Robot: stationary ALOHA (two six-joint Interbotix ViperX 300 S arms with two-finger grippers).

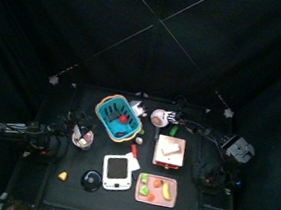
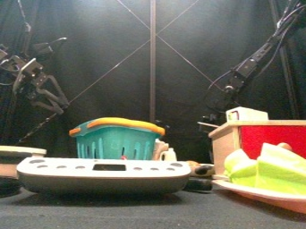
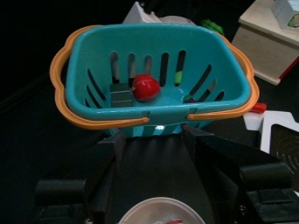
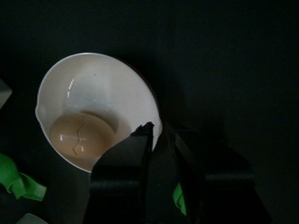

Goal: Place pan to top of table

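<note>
The pan [image 4: 84, 96] is a small pale round dish with a tan round piece lying in it. In the top view the pan [image 1: 163, 117] sits near the far edge of the black table [image 1: 205, 179], just right of the blue basket [image 1: 118, 117]. My right gripper [image 4: 156, 131] reaches in from the right and its jaws are pinched together on the pan's rim. My left gripper [image 3: 156, 133] is open and empty, close in front of the basket [image 3: 152, 70], which holds a red ball [image 3: 145, 86].
A wooden box [image 1: 169, 150] stands nearer the front edge than the right gripper. A white card [image 1: 118, 171], a black oval [image 1: 92, 179] and a pink tray of toy food [image 1: 157, 190] lie near the front edge. Green pieces [image 4: 14, 188] lie beside the pan.
</note>
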